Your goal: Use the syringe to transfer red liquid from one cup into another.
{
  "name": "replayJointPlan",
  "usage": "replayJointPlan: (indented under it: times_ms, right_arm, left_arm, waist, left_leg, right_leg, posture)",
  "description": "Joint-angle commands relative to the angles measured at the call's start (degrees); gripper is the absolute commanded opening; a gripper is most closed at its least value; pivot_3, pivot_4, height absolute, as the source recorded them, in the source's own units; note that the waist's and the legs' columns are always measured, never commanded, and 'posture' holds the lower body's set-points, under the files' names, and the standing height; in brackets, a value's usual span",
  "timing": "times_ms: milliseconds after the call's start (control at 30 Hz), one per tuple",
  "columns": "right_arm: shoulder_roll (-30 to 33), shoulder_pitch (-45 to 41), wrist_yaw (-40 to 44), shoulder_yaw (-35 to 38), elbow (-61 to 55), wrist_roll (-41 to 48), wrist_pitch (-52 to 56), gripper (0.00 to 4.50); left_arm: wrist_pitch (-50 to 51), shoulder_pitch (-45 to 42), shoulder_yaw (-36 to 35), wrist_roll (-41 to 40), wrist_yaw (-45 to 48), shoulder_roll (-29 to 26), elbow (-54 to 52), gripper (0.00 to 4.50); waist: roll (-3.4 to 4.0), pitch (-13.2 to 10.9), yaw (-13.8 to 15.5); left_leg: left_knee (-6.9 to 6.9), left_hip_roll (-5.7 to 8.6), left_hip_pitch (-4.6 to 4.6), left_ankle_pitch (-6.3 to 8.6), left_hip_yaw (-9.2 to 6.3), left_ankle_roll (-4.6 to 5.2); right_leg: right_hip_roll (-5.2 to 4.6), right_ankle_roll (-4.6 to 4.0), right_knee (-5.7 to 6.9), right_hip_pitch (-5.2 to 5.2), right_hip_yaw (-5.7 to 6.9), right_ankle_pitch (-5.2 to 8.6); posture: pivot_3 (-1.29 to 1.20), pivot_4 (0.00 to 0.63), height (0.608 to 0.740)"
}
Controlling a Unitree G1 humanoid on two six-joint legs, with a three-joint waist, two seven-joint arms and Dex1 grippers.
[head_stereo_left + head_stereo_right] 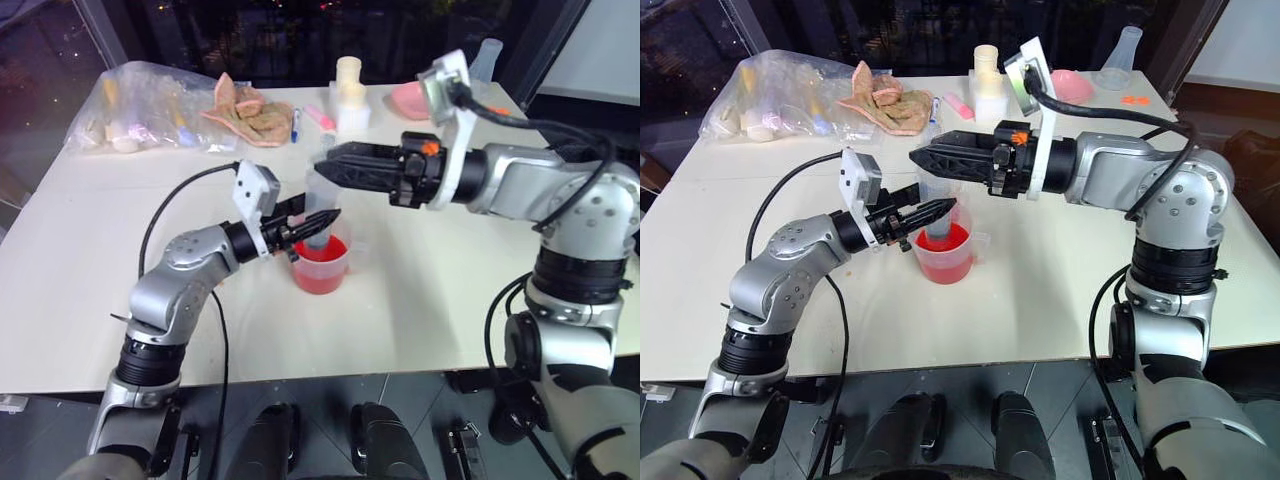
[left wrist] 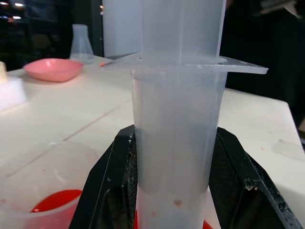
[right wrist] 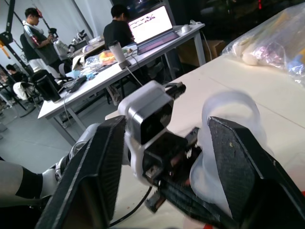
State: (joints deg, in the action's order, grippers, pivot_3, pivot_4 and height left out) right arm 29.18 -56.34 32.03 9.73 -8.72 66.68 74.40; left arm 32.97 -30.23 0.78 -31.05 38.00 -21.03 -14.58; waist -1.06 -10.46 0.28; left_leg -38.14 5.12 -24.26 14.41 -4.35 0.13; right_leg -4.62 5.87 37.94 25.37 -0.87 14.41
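**Syringe held upright over the red cup**

White desk [image 1: 420, 300] under dark windows carries the work. At its middle stands a handled translucent measuring cup [image 1: 322, 265] with bright red liquid [image 1: 320, 252] in its bottom. The left claw [image 1: 318, 222] is clamped on the barrel of the syringe [image 1: 322, 195], which stands upright over that cup, its lower end inside the rim. The right claw [image 1: 330, 160] points across from the right, level with the syringe's top, its fingers [image 3: 238, 157] standing apart, with the round plunger end behind one of them, not between them; whether they touch it cannot be told.

Head views show the far desk clutter: a clear bag [image 1: 150, 110] of small items, a pinkish cloth [image 1: 250, 110], a cream bottle [image 1: 349, 90], a pink dish [image 1: 1072, 84] and a clear flask [image 1: 1120, 55]. The left wrist view alone shows the barrel up close: cloudy, thick, with wide finger flanges and faint reddish specks. The right wrist view shows people at a bench with an open laptop [image 3: 147, 26]; its screen text is unreadable.
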Motion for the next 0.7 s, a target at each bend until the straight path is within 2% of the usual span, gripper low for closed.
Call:
replayJointPlan:
  times_ms: [33, 167, 333, 567, 633, 700]
  right_arm:
    - [2.85, -1.31, 2.08, 2.3, -1.27, 1.84, -0.41, 2.87]
    - [5.62, -0.98, 3.38, 3.78, -1.36, 2.9, -0.85, 2.87]
    - [5.93, -0.67, 2.43, 5.09, -0.69, 3.16, -2.1, 2.87]
    - [5.3, 0.26, 0.82, 5.31, -1.29, 2.83, -3.78, 2.87]
    - [5.25, 0.33, 0.54, 5.3, -1.34, 2.95, -4.01, 2.87]
    - [5.04, 0.35, 0.22, 5.29, -1.29, 2.95, -4.29, 2.87]
  left_arm:
    - [0.57, -3.05, -3.26, -2.25, -1.81, 0.62, -0.19, 1.47]
    - [2.01, -6.23, -5.87, -4.22, -3.6, 1.03, 1.38, 1.47]
    - [2.22, -10.01, -7.97, -5.6, -5.61, 1.75, 3.85, 1.47]
    - [3.3, -21.23, -15.32, -9.51, -12.88, 3.8, 12.63, 1.47]
    - [3.01, -22.12, -15.96, -9.74, -12.89, 3.88, 13.49, 1.47]
    - [-0.25, -22.86, -14.67, -6.63, -11.6, 3.17, 15.58, 1.47]
  waist:
    - [0.0, 0.0, 0.05]
    - [-0.01, 0.0, 0.22]
    - [-0.01, 0.0, 0.05]
    - [-0.02, -0.01, 0.26]
    - [-0.02, -0.01, 0.19]
    - [-0.02, -0.01, 0.21]
  left_leg:
    - [0.0, 0.0, 0.0, 0.0, 0.0, 0.0]
    - [0.0, 0.0, -0.01, 0.0, 0.0, 0.01]
    - [0.0, 0.0, 0.0, 0.01, 0.0, 0.01]
    - [-0.01, 0.0, -0.02, 0.01, 0.0, 0.01]
    - [0.0, 0.0, -0.02, 0.01, 0.01, 0.02]
    - [0.03, 0.0, -0.02, 0.01, 0.01, 0.02]
  right_leg:
    - [0.0, 0.0, 0.0, 0.0, 0.0, 0.0]
    - [0.0, 0.0, -0.03, -0.01, 0.01, 0.0]
    - [0.01, 0.0, -0.03, -0.01, 0.01, 0.0]
    - [0.01, 0.01, -0.04, -0.01, 0.02, -0.01]
    - [0.01, 0.01, -0.05, -0.01, 0.01, -0.01]
    - [0.01, 0.01, -0.05, 0.0, 0.01, 0.0]
  posture:
    - [0.0, 0.15, 0.74]
    - [0.0, 0.15, 0.74]
    - [0.0, 0.15, 0.74]
    - [0.0, 0.15, 0.74]
    - [0.0, 0.15, 0.74]
    - [0.0, 0.15, 0.74]
